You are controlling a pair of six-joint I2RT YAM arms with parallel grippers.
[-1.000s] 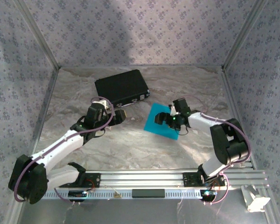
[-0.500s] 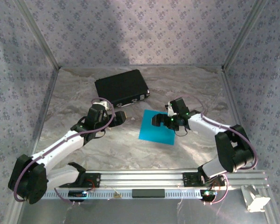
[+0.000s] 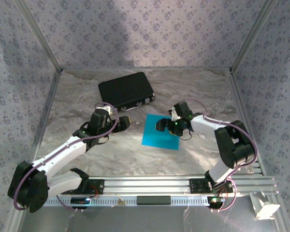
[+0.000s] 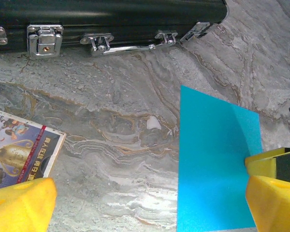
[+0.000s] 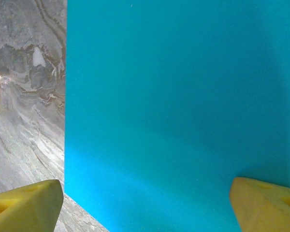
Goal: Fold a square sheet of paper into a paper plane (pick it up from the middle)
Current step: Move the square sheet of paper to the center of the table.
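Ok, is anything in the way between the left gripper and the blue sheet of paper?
Nothing visible. Bare table lies between the open left gripper and the square sheet of paper. The black case sits farther back, and the printed card lies on the side away from the sheet, both off that path.

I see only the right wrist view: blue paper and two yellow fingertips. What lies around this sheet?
Observer: A black case lies beyond the square sheet of paper, toward the far left and apart from it.
Operator: Where is the other arm?
Observer: The left pincer is to the left of the sheet, with its fingers wide open.
Operator: There is an orange sliver at my left edge. What is it?
Observer: It is a small printed card with a white border. It lies flat, left of the sheet.
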